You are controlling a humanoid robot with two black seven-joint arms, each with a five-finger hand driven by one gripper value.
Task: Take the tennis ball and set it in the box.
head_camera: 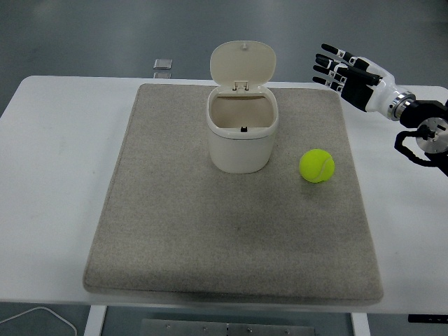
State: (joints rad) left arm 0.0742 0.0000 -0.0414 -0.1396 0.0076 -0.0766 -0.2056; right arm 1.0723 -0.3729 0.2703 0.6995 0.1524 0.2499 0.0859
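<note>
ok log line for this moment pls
right hand open, raised past mat corner | ball on mat, right of box | box lid up | left arm unseen

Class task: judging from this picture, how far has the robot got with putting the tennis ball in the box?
Done: nothing yet, though the box stands with its lid up. In hand: the right hand hovers open above the mat's far right corner, holding nothing. Left: grasp the tennis ball, lying right of the box, and drop it in.
</note>
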